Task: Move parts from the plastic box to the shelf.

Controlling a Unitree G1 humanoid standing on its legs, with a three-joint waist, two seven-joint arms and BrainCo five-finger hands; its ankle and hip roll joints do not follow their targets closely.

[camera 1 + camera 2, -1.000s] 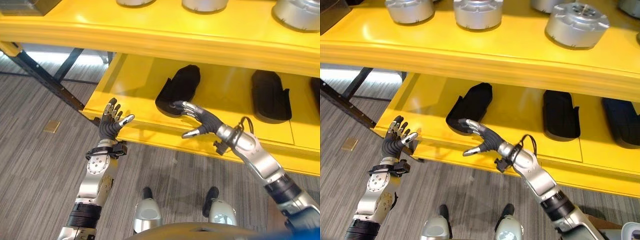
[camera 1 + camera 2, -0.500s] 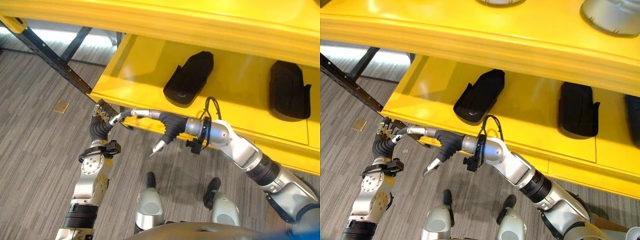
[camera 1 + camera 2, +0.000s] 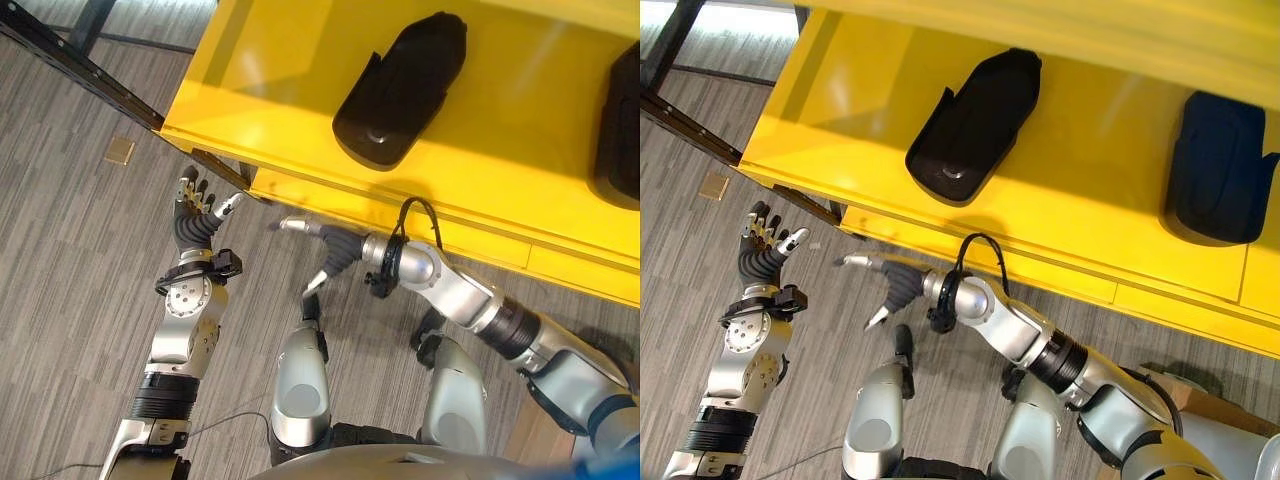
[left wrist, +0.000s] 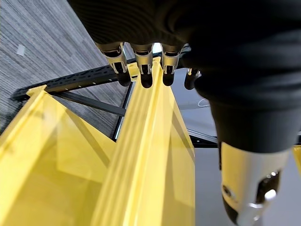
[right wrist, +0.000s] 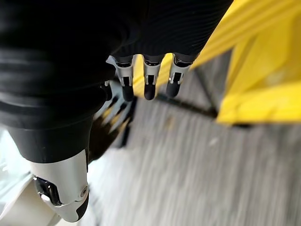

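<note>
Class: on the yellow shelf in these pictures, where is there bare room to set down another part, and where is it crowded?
The yellow shelf is bare from its left wall to the first black part, and again between that part and the second black part. The front strip before both parts is narrow. Both hands, left and right, hang open and empty below the front edge.

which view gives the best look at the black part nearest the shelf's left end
The right eye view: the black part lies whole on the yellow shelf, its hollow and round centre plain. The left eye view shows it too, cropped at the top edge. In both wrist views the fingers and yellow shelf edges show instead.
</note>
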